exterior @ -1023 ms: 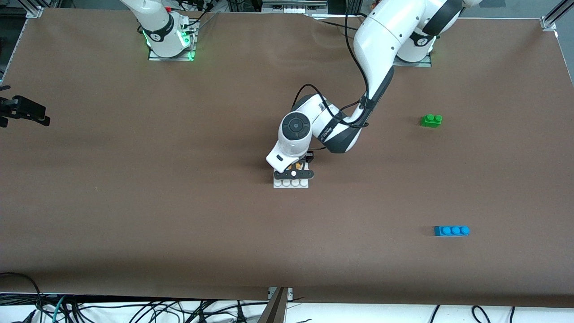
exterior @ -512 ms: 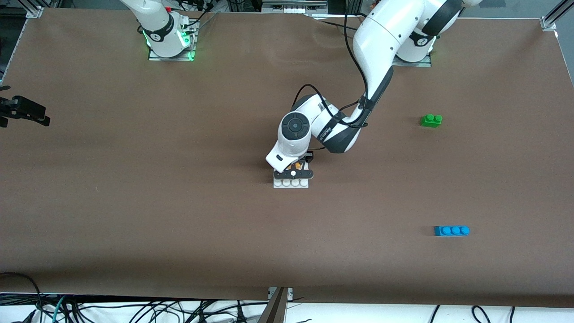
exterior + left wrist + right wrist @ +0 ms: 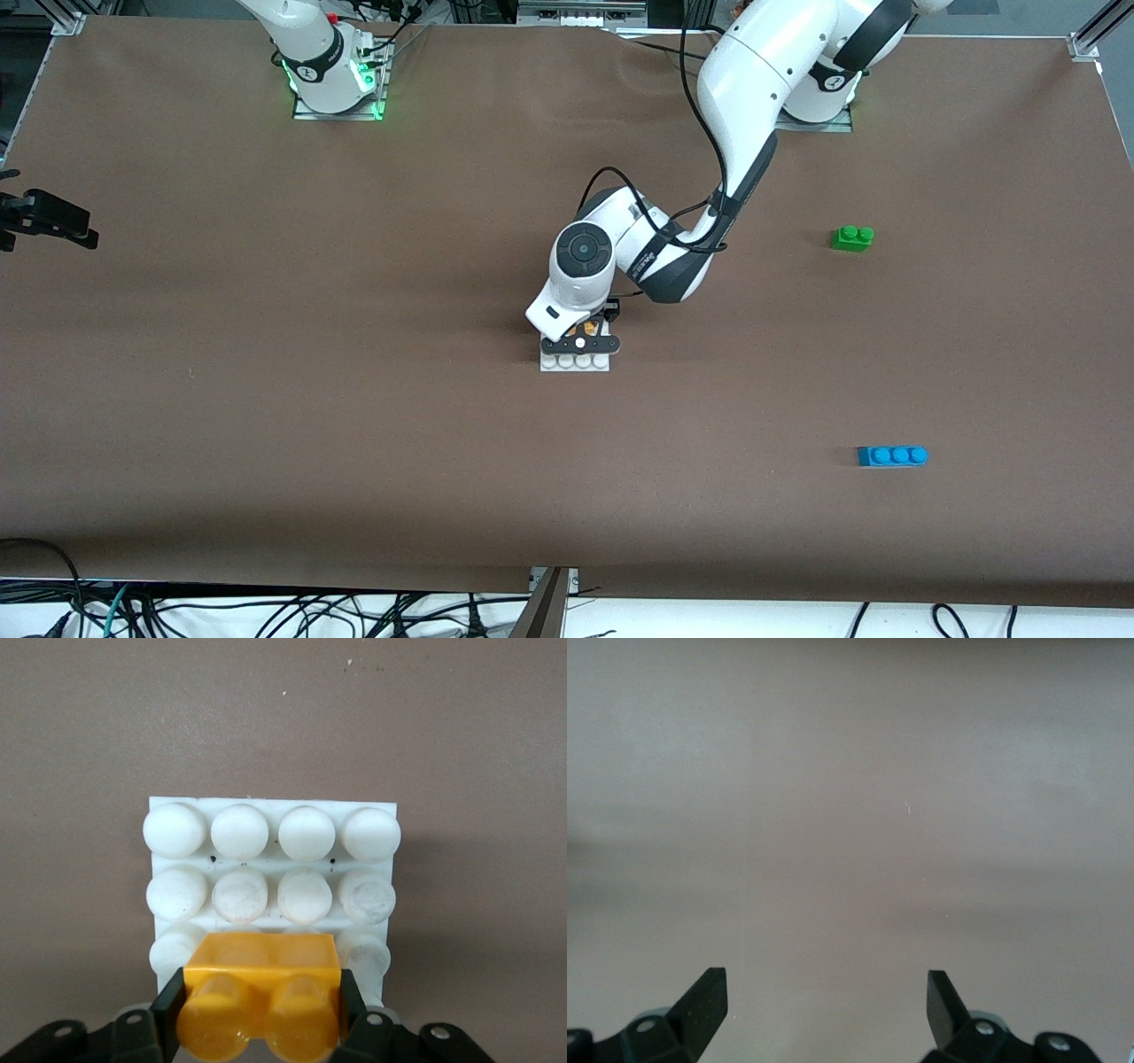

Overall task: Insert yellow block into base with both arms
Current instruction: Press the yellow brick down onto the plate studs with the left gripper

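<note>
The white studded base [image 3: 575,362] lies mid-table, and it also shows in the left wrist view [image 3: 271,859]. My left gripper [image 3: 580,338] is directly over it, shut on the yellow block [image 3: 261,997], which sits over the base's row of studs farthest from the front camera. In the front view only a sliver of the yellow block [image 3: 579,329] shows under the hand. My right gripper [image 3: 826,992] is open and empty over bare table; its arm waits, and its hand shows at the left edge of the front view.
A green two-stud brick [image 3: 852,237] and a blue three-stud brick [image 3: 892,455] lie toward the left arm's end of the table, the blue one nearer the front camera.
</note>
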Motion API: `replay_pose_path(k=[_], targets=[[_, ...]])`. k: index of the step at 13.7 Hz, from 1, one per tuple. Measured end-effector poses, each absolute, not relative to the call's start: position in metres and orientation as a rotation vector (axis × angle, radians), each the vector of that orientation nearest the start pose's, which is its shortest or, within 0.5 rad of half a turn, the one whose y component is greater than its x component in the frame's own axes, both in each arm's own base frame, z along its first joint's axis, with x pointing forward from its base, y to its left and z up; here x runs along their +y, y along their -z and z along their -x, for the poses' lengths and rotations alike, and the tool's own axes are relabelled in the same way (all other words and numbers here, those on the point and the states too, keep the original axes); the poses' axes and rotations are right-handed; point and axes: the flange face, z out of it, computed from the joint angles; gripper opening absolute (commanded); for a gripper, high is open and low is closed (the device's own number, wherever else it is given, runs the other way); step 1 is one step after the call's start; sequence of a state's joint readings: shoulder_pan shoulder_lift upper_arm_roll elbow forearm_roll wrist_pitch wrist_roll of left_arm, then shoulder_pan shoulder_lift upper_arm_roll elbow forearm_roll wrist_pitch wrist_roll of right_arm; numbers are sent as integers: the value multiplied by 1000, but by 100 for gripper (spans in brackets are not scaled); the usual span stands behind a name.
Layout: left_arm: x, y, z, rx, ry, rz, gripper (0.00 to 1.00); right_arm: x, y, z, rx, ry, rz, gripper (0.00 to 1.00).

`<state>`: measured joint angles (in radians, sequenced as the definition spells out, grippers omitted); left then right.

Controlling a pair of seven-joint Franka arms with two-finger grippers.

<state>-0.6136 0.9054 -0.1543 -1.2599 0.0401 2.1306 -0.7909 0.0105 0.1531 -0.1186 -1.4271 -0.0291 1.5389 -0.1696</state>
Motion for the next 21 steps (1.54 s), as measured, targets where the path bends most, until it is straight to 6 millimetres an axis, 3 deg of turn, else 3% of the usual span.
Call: replay_pose_path(k=[6, 10, 21], targets=[[-498, -204, -557, -89, -139, 3177, 48, -63, -602, -594, -97, -74, 3180, 100], [-498, -204, -557, -89, -140, 3176, 99, -64, -602, -594, -95, -75, 3180, 100], [-499, -207, -559, -89, -133, 3181, 100, -64, -601, -594, -94, -74, 3180, 100]])
